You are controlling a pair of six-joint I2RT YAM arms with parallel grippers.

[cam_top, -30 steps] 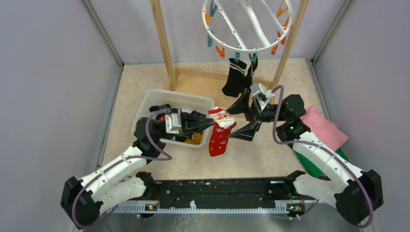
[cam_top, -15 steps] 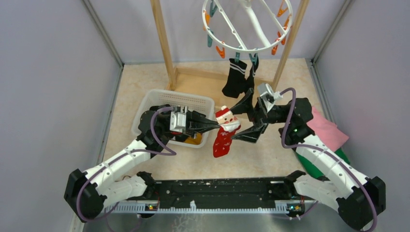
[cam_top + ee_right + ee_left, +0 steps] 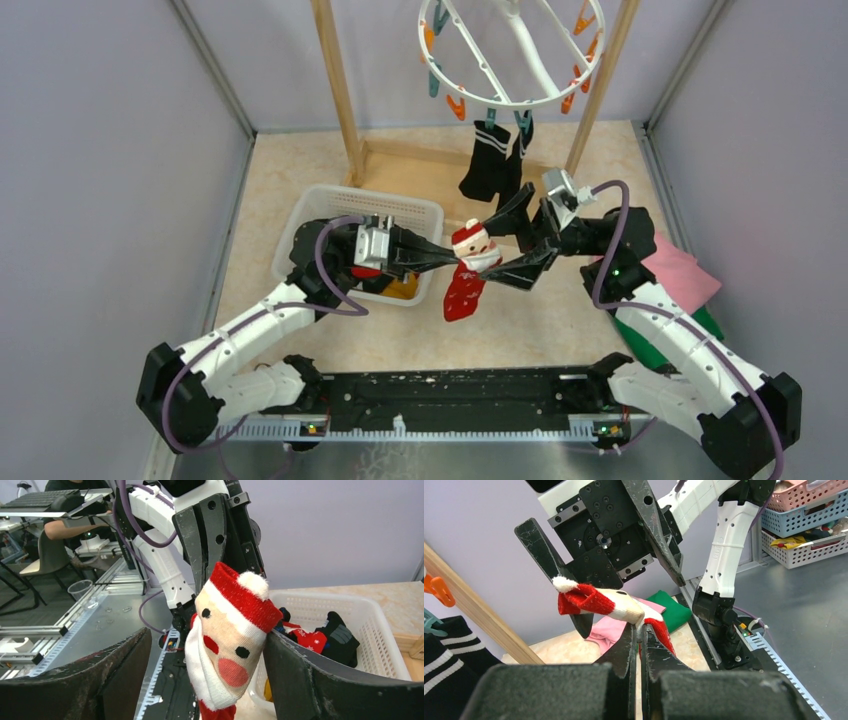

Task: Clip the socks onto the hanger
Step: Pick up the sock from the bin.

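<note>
The Santa-faced red sock [image 3: 462, 290] hangs toe-down above the surface, just right of the white basket [image 3: 372, 195], and is pinched near its cuff by the closed left gripper [image 3: 449, 262]. Its Santa head is flanked, not clamped, by the wide-spread jaws of the right gripper [image 3: 495, 250], presented from the opposite side. The hanger [image 3: 503, 104] is seen higher and farther back.

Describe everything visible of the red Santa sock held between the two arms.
The red knitted Santa sock is soft fabric: cream face, black eyes, rosy cheeks, red cap with white pompom, red dotted foot. It hangs in the air, foot down, beside the white mesh basket. The left gripper is shut on its upper part; the right gripper holds open jaws either side of it.
</note>
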